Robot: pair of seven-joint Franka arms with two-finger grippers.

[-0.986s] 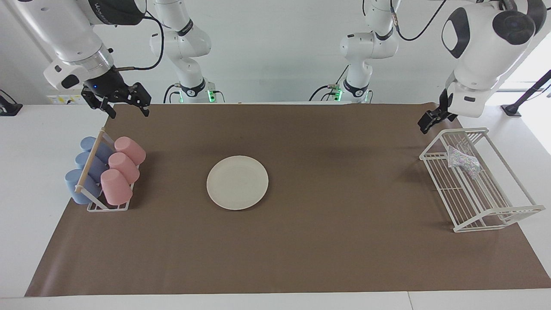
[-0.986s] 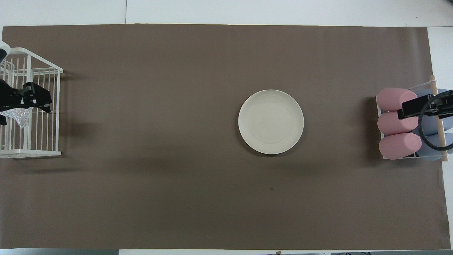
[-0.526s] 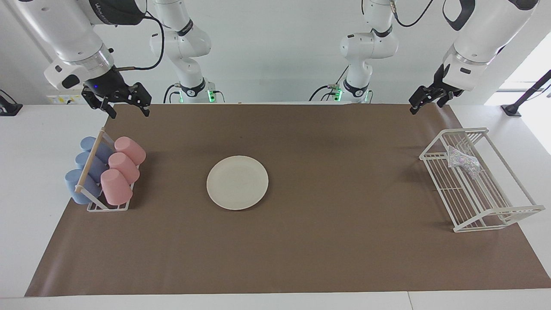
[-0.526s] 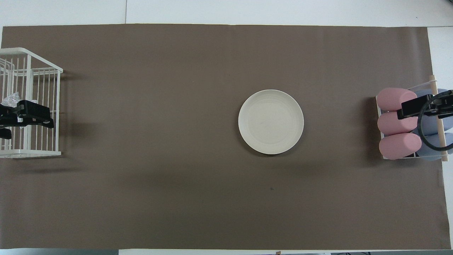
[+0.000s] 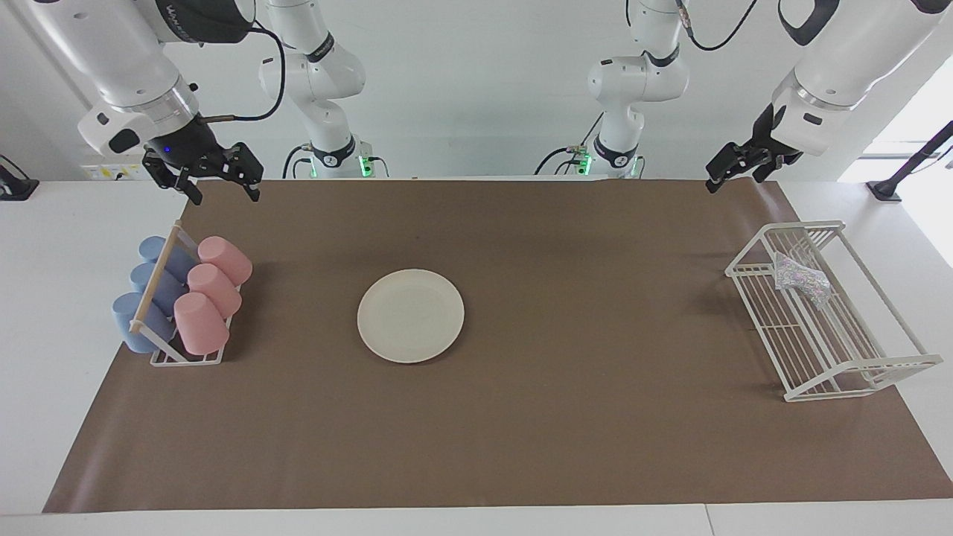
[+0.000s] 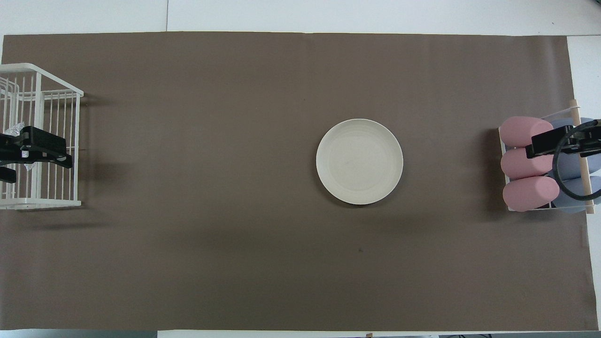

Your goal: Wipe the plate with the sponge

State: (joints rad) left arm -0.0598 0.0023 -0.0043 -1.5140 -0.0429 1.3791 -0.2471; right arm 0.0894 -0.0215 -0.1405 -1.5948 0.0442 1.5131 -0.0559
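Brown paper (image 5: 566,417) covers the table from end to end, and the cream-white plate (image 5: 410,316) lies flat on it near the middle, a little toward the right arm's end, with nothing on it and nothing touching it. Toward the left arm's end stands a white wire rack (image 5: 878,366), and the sponge (image 5: 801,278), a silvery, crinkled little pad, rests inside that rack in the part nearest the robots. From above only a scrap of the sponge (image 6: 15,129) shows past the black fingers of the left gripper (image 6: 40,150). From across the table the left gripper (image 5: 733,168) hangs high in the air over the corner of the paper by the rack, well clear of the sponge, its fingers spread wide and holding nothing. At the right arm's end a small rack (image 5: 186,356) holds three pink cups (image 5: 212,292) and three blue cups (image 5: 149,292) lying on their sides under a wooden bar (image 5: 155,278). The right gripper (image 5: 221,186) hangs above the edge of the paper just beside those cups, nearer the robots than the rack, its two fingers also wide apart and empty.
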